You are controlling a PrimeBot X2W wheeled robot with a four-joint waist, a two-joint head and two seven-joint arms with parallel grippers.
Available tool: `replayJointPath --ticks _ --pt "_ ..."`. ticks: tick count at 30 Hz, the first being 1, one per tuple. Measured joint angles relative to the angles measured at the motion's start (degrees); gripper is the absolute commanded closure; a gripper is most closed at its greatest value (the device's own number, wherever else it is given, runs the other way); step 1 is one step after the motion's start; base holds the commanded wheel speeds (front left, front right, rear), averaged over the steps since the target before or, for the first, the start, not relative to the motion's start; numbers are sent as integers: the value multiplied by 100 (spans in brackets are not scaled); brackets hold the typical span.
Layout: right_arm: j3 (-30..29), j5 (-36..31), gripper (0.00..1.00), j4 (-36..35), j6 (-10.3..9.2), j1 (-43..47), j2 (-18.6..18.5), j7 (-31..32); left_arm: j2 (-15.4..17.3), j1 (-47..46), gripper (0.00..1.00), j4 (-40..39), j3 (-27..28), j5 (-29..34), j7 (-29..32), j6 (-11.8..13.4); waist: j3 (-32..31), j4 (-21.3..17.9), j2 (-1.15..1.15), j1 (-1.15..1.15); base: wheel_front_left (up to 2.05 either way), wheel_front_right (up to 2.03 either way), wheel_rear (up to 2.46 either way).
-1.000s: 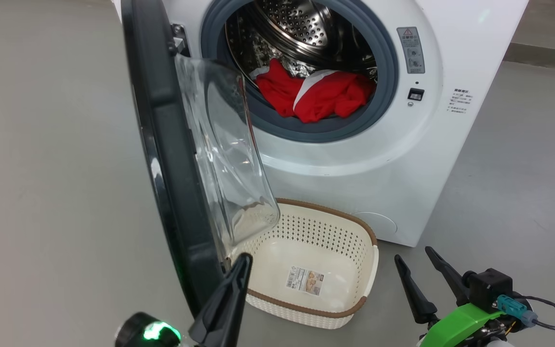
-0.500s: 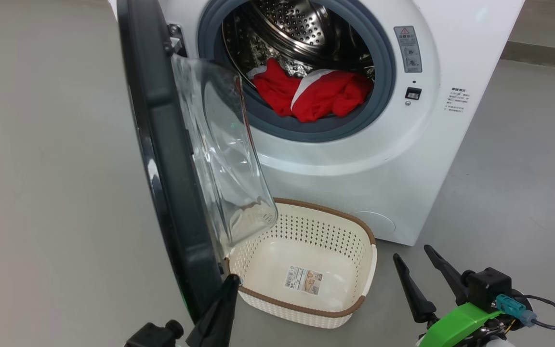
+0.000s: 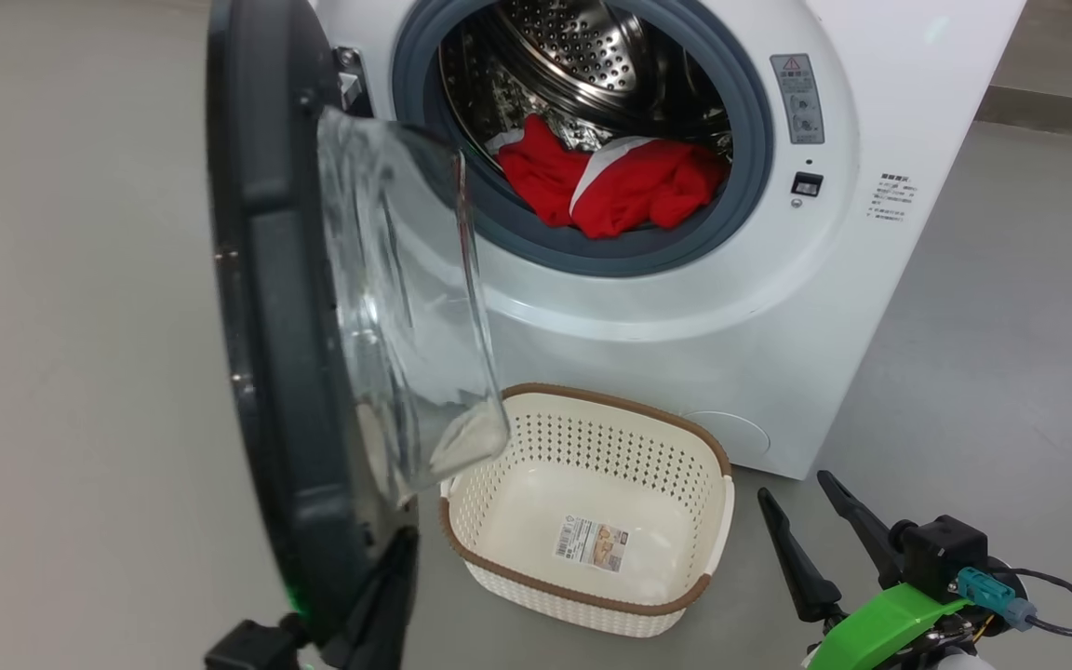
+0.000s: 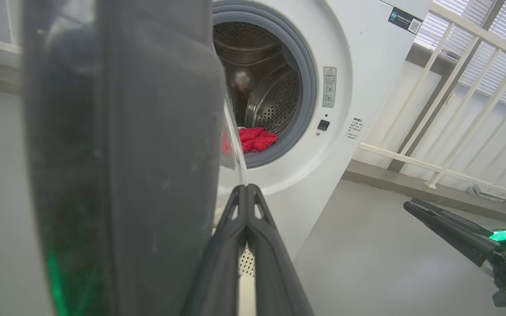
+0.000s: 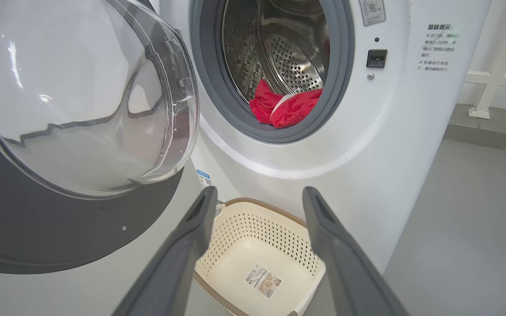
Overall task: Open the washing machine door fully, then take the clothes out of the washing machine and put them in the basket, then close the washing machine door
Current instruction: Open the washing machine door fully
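While the washing machine door hung half-open, the left gripper, jaws pressed together, leaned on its rim (seemingly to push it wider); the right gripper gaped, clothes in the drum.

**Door swing over the last second.** The washing machine door has turned further outward on its hinge. In the head view its black rim now stands further left, and its glass bowl has drawn back from above the basket, uncovering the basket's near-left corner. The left gripper, fingers pressed together, has travelled left and down that view with the door's lower edge, so less of it is in view.
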Motion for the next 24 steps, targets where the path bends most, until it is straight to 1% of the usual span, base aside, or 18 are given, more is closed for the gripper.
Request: replayJointPath --ticks 8,19,24 --pt "25 0 0 -27 0 1 11 0 74 43 100 -19 694 4 0 96 -42 66 0 0 0 0 0" --pt "82 -7 0 -85 0 2 7 0 314 80 100 79 1568 116 0 98 21 102 0 0 0 0 0" --pt "129 -8 0 -90 0 0 2 0 410 -73 100 189 1926 158 0 99 79 80 0 0 0 0 0"
